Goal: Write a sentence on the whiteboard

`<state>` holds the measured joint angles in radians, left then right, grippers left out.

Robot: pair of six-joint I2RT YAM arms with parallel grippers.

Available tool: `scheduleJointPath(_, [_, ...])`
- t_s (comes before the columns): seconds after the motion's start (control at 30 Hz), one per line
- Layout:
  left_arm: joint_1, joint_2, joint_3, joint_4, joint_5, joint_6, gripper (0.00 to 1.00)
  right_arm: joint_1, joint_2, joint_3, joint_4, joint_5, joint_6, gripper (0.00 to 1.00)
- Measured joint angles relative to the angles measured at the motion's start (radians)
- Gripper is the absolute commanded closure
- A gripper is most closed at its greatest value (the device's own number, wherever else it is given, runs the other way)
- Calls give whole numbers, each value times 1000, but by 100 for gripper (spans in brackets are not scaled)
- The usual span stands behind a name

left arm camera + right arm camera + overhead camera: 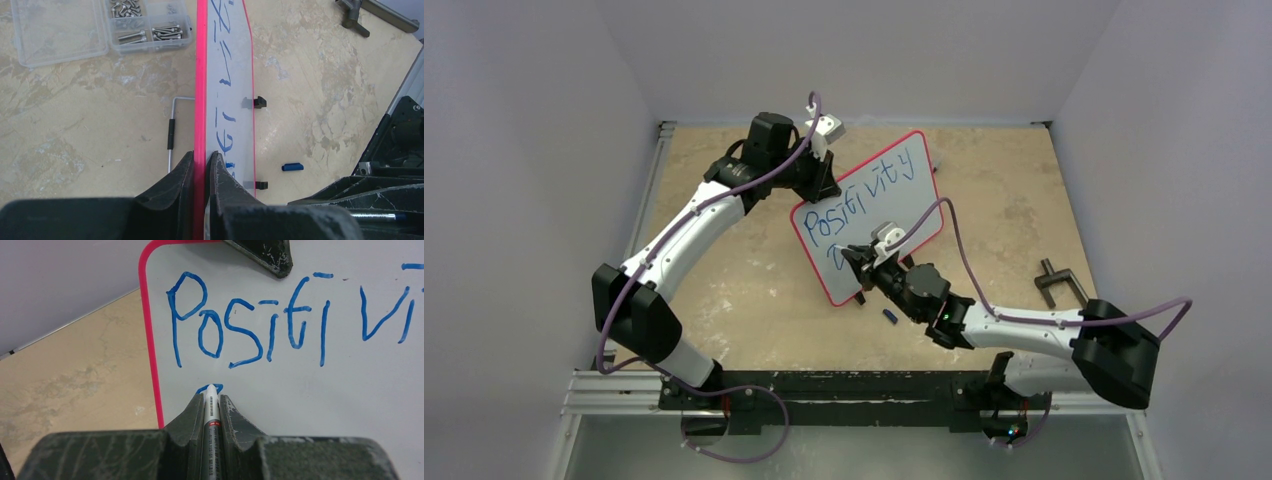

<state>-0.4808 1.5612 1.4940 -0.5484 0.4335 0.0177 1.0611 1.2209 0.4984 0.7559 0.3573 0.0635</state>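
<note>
On the tan worktop (754, 290) the whiteboard (879, 205) stands tipped up on its long edge, shiny white with a thin red rim and blue letters, likely light, stiff and slippery, so best held by its rim, where the left hand (202, 159) pinches it, while the right hand (212, 407) pinches a pen (211, 432) against it.

White-and-black arms (692, 228), purple cables (965, 258)

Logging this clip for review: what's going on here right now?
The left gripper clamps the whiteboard by its red frame, keeping it stood on edge. The right gripper holds a marker with its tip at the board, just under the P of "Positivity", written in blue. A second line has barely begun.
</note>
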Motion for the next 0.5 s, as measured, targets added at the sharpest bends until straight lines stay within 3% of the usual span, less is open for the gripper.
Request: scheduleJointPath(0.5, [0,0,0,0,0,0,100,0,55,51,0,-35,4,100])
